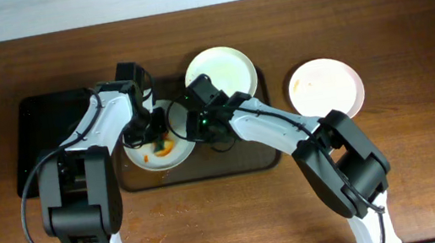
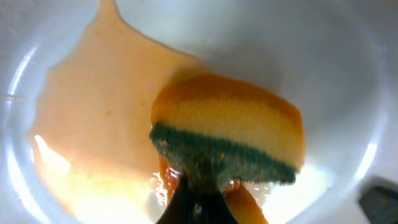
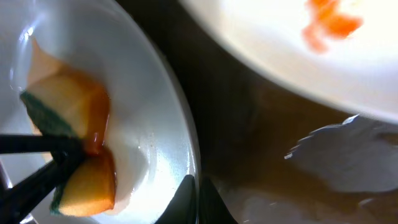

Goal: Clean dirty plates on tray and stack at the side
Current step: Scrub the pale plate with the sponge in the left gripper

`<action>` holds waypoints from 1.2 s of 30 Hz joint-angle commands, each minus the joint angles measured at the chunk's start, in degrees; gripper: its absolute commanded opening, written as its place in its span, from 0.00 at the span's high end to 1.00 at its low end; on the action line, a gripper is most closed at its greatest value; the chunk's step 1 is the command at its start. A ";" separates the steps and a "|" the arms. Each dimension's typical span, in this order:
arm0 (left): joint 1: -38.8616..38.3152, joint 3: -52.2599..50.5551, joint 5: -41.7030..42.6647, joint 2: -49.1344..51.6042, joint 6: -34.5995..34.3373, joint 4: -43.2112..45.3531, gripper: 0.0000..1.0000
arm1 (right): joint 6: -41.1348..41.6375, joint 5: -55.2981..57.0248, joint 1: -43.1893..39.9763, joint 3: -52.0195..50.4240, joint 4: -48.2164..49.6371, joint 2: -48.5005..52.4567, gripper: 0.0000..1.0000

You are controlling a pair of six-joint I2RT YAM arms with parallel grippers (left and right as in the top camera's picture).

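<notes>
Dirty plate [image 1: 144,157]: round, shallow, glossy white, with a thin orange sauce film inside. It sits on the left part of the tray [image 1: 232,164], which is dark brown, translucent and round-cornered. Left tool [image 2: 196,202] is clamped on a sponge [image 2: 230,130] of soft yellow foam with a coarse green scrub layer, sauce-soaked and against the plate. Right tool [image 3: 194,198] is pinched tight on that plate's rim. I see a second plate [image 1: 223,71] at the tray's far edge. A third plate [image 1: 325,87], faintly streaked, is on the wood-grain table [image 1: 408,18]. A black tray [image 1: 48,132] lies left.

The wooden table [image 1: 406,10] is carrying a black tray [image 1: 36,134] at left and the brown tray [image 1: 232,162] mid-frame. A smeared plate [image 1: 325,87] is lying right.
</notes>
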 commanded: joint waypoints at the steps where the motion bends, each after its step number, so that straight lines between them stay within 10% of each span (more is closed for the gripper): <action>1: 1.44 -2.56 -8.50 3.06 0.96 -6.97 0.99 | -0.63 1.14 -0.31 0.55 -0.72 0.83 0.96; 8: 1.51 -2.54 14.64 3.06 25.35 -8.90 0.99 | -0.81 0.70 -0.35 0.55 -0.76 0.83 0.96; 16: 9.16 -2.54 -15.72 3.06 0.76 -10.12 0.99 | -0.79 -0.76 -1.38 0.55 -1.16 0.96 0.96; 22: 6.91 -2.54 -18.10 3.06 0.66 1.14 0.99 | -0.79 -0.74 -1.38 0.55 -1.16 1.05 0.96; 30: 4.22 -2.34 18.95 3.06 23.76 4.70 0.99 | -0.83 -1.53 -1.38 0.55 -0.96 1.05 0.96; 36: 7.41 -2.19 21.51 3.06 24.81 1.05 0.99 | -1.66 -1.07 -3.43 0.57 3.39 1.40 0.91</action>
